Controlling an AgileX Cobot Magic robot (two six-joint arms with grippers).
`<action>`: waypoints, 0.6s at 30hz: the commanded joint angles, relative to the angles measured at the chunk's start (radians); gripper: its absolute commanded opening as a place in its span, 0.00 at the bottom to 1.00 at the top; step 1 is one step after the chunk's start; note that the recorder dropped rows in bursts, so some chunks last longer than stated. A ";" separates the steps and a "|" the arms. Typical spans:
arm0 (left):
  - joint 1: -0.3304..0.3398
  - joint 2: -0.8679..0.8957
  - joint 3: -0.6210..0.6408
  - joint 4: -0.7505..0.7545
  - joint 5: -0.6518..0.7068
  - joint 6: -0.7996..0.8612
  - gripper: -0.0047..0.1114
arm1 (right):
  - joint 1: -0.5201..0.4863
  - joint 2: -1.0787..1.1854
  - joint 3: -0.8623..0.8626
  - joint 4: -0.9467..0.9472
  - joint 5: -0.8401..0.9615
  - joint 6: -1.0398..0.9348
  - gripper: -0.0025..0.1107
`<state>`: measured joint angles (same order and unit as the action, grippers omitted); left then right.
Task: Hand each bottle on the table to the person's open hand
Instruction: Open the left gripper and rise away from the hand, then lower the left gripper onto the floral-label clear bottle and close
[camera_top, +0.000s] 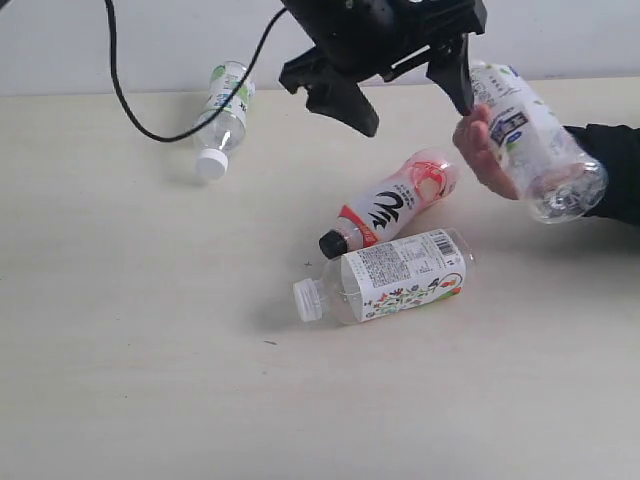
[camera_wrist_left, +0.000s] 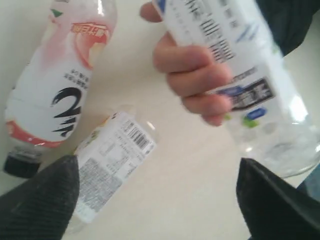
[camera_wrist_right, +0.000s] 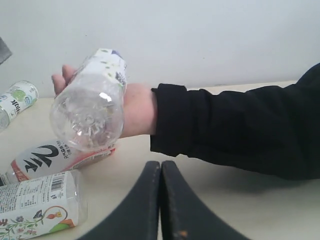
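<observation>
exterior view: white-label bottle (camera_top: 530, 140) is off the table (camera_top: 130, 380), held tilted in the person's hand (camera_top: 482, 152) at the right edge, with the fingers curled round its label. black sleeve (camera_top: 612, 170) at the wrist. left hand (camera_top: 415, 112) hangs above the table just beside the bottle's upper end, jaws spread wide and gripping nothing; cannot tell whether one finger touches the bottle. left wrist view agrees: both of its fingers are far apart. right wrist view: right hand (camera_wrist_right: 161, 200) clenched, fingers pressed together, empty. lying on the table: black-capped bottle (camera_top: 395, 200), floral-label bottle (camera_top: 395, 272) just in front of it, green-label bottle (camera_top: 225, 110) well apart at far left. black cable (camera_top: 150, 125) loops near that one.
</observation>
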<state>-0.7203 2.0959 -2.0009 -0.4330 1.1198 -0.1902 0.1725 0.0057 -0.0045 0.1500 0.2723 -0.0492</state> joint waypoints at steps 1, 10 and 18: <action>0.003 -0.052 0.001 0.145 0.101 0.087 0.54 | -0.005 -0.006 0.005 0.001 -0.005 0.002 0.02; -0.017 -0.070 0.024 0.170 0.101 0.322 0.04 | -0.005 -0.006 0.005 0.001 -0.005 0.002 0.02; -0.100 -0.062 0.062 0.204 0.101 0.513 0.04 | -0.005 -0.006 0.005 0.001 -0.005 0.002 0.02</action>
<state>-0.7926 2.0382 -1.9474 -0.2483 1.2242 0.2777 0.1725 0.0057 -0.0045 0.1500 0.2723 -0.0492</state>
